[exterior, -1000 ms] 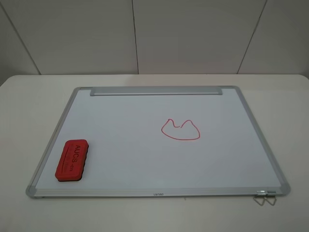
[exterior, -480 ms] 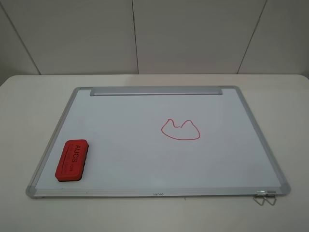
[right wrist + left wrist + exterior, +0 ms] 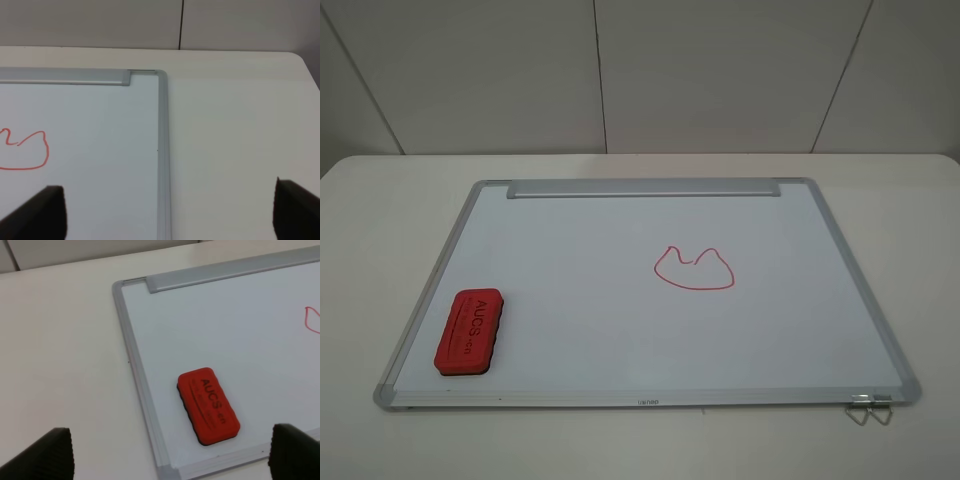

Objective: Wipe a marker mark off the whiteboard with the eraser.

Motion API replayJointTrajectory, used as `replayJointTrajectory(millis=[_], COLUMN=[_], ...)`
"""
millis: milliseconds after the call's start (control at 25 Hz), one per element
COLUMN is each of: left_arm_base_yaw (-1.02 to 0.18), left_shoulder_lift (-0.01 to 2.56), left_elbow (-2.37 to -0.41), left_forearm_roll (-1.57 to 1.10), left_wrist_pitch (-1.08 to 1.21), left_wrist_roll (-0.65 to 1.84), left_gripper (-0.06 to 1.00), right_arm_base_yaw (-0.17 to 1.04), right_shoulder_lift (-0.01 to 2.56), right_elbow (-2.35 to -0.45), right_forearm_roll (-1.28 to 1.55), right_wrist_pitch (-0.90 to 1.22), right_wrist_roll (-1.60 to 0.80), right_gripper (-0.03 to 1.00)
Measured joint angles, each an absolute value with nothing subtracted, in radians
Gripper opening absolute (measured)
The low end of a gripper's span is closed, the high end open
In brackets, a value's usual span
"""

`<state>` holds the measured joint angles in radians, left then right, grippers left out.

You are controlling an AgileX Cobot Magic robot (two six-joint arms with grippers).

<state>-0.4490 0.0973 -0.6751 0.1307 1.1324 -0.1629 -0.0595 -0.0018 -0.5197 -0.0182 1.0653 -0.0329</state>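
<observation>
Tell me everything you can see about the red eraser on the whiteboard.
The eraser is a small red rectangular block with rounded corners, black "AUCS" lettering on top and a dark base that looks like felt. It lies flat, lettering up, on the whiteboard in the near left corner of the high view, close to the silver frame and turned slightly askew to it. Nothing else touches it; the left hand is above it, open, and holds nothing.

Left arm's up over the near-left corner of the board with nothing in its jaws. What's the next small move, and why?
Probably lower the left gripper onto the eraser, lining its wide-open jaws across the narrow sides. The eraser lies flat and untouched on the whiteboard, near its left frame edge, while the red mark sits uncleaned toward the middle right. Nothing can be wiped until it is picked up.
</observation>
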Motion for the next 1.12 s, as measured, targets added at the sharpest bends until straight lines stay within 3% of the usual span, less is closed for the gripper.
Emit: replayJointTrajectory(millis=[320,640,960,1120], left_arm_base_yaw=[-0.449,-0.425,-0.141,-0.091], left_shoulder_lift=[-0.006,-0.006,-0.006,-0.006], left_elbow=[-0.522,-0.508,-0.508,-0.508], left_forearm_roll=[0.073,0.055,0.055,0.047], left_wrist_pitch=[1.069,1.065,1.065,1.065], left_wrist_roll=[-0.137,-0.123,-0.123,-0.119], left_gripper=[0.77,0.77,0.77,0.77], right_arm_base_yaw=[-0.059,-0.059,-0.059,-0.059], right_shoulder_lift=[-0.002,-0.002,-0.002,-0.002], right_elbow=[-0.520,-0.520,-0.520,-0.520], right_forearm_roll=[-0.018,-0.018,-0.018,-0.018], right_wrist_pitch=[1.065,1.065,1.065,1.065], right_wrist_roll=[-0.033,-0.033,-0.033,-0.033], right_gripper=[0.71,0.71,0.71,0.71])
